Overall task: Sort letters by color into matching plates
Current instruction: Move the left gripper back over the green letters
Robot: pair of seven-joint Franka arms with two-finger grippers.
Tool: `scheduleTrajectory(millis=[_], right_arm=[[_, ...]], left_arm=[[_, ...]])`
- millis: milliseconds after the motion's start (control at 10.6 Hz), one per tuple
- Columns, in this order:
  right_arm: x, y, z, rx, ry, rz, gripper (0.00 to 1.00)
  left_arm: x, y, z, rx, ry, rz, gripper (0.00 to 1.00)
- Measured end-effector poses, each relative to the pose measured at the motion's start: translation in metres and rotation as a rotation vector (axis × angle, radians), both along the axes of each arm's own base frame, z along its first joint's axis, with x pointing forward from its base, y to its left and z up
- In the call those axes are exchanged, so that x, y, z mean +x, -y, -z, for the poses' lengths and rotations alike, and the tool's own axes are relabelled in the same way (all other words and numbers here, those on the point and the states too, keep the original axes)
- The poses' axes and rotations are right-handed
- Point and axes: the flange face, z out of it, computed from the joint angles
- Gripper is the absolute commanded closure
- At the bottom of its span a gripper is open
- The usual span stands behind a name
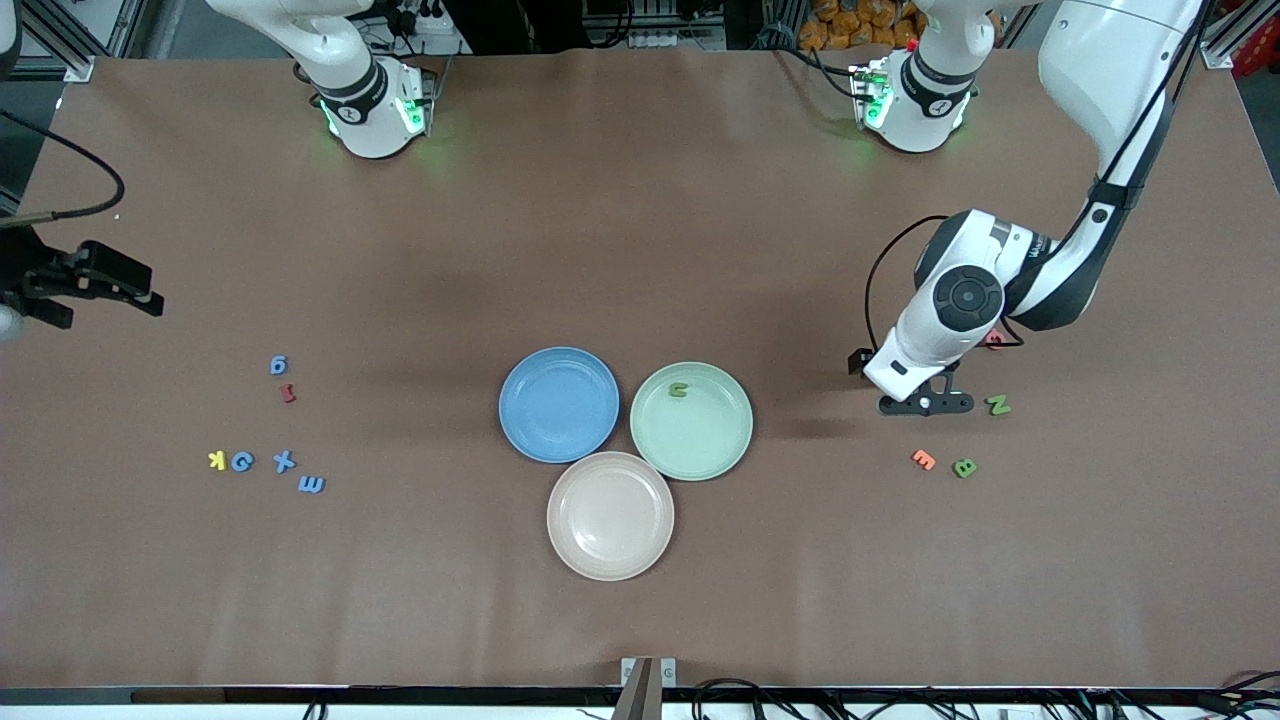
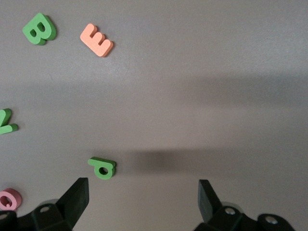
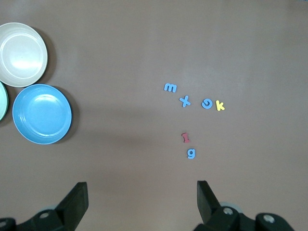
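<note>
Blue plate (image 1: 558, 404), green plate (image 1: 691, 420) with one green letter (image 1: 678, 390), beige plate (image 1: 610, 515): clustered mid-bench; blue, red, yellow letters (image 1: 284, 461) toward right arm's end; green, orange, pink letters (image 1: 964, 467) toward left arm's; left hand (image 1: 925, 403) wide, low over green letter (image 2: 102, 168); right hand (image 1: 95, 283) wide, waiting

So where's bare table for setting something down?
Bare: the stretch between the blue plate and the blue letters, and from the plates up to the arm bases. Crowded: around the left claw, among the green letters.
</note>
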Motion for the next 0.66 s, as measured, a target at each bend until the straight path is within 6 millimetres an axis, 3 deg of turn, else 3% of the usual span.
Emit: scheduleTrajectory(millis=[377, 659], right_arm=[[-0.018, -0.002, -0.004, 0.003, -0.005, -0.004, 0.0], [-0.021, 0.002, -0.006, 0.004, -0.005, 0.02, 0.0]], left_arm=[[0.013, 0.0, -0.023, -0.011, 0.055, -0.006, 0.0], [0.021, -0.002, -0.049, -0.028, 0.114, -0.247, 0.0]])
